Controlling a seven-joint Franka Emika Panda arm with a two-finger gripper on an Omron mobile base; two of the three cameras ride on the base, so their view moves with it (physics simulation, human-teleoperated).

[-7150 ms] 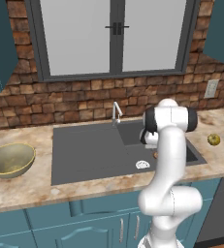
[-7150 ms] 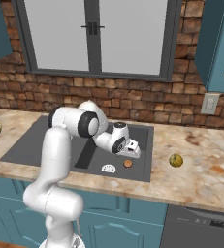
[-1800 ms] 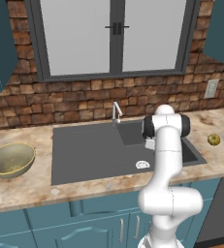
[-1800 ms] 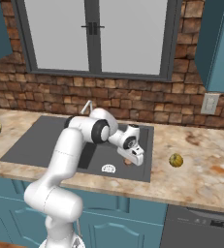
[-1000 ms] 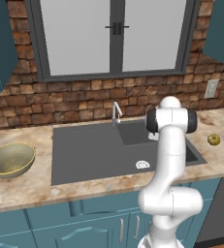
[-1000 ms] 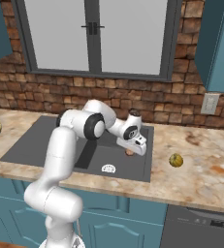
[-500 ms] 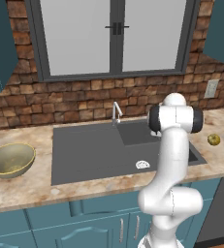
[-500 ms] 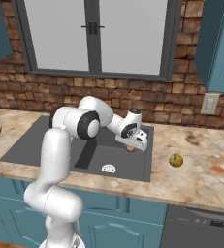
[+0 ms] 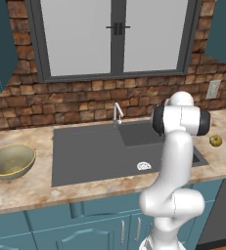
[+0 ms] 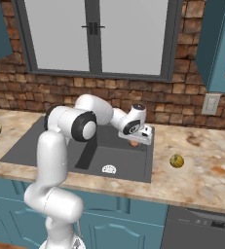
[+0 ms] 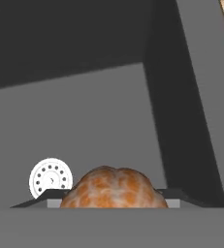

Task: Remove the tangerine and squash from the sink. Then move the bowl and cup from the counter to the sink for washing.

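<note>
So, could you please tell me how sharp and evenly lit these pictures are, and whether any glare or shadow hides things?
Left base view: crisp, flat light, no glare, no shade under the bowl. Right base view: equally sharp; the squash casts no visible shadow on the counter. Hand view: the sink walls are dim, and the tangerine between the tool tips looks slightly soft up close.

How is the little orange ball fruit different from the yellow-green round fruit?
The small orange tangerine is bright orange with pale mottling; the roundish yellow-green squash is olive-tinted. The tangerine sits between the tool's fingers above the dark grey sink basin; the squash rests on the speckled counter, right of the sink. The tangerine looks slightly smaller. Both are small and round.
</note>
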